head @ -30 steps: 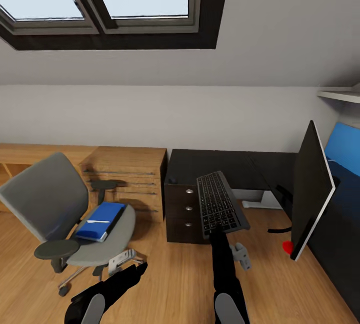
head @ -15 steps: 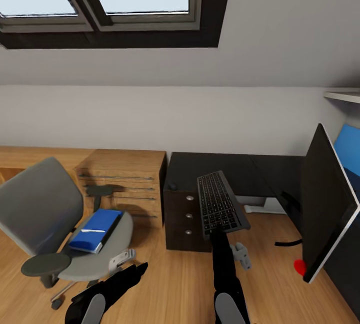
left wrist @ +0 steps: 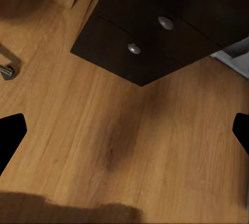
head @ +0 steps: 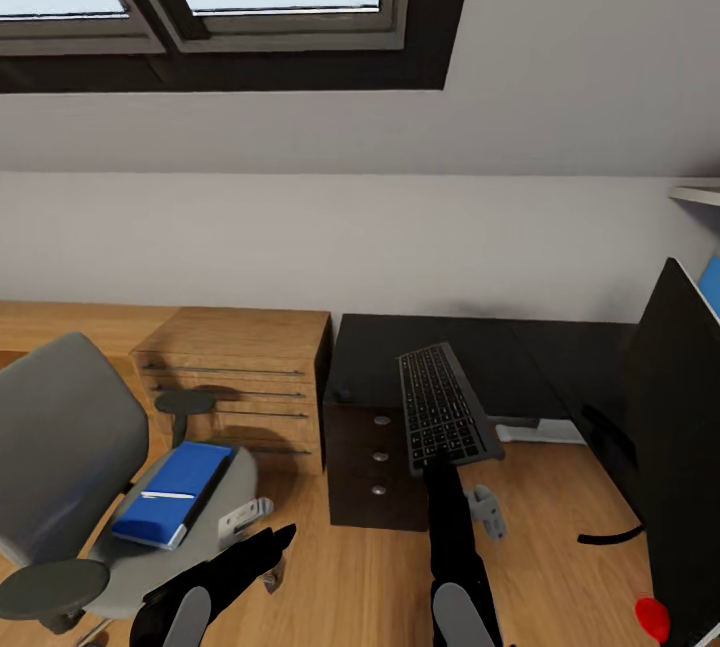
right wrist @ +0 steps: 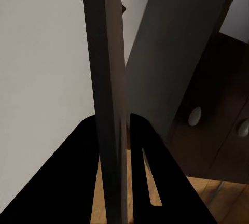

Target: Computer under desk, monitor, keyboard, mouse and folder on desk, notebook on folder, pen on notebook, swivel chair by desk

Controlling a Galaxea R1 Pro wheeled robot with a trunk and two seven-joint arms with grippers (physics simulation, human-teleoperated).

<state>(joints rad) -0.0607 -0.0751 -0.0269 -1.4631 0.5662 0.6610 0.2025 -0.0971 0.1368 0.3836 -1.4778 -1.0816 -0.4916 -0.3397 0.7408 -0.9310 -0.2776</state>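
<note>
Head view: the keyboard [head: 446, 409] is carried edge-on at its near end in the right gripper [head: 437, 468], jaws clamped on its rim, above the floor before the black table [head: 540, 352], presumably for setting beside the monitor [head: 685, 447]. The left gripper [left wrist: 124, 130] hangs empty, jaws wide. The folder [head: 172, 493] lies on the swivel chair [head: 70, 467] seat.

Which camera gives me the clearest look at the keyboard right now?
The head view: the keyboard shows key-side up, held at its near end by the right gripper. The right wrist view shows just its thin edge between the fingers.
</note>
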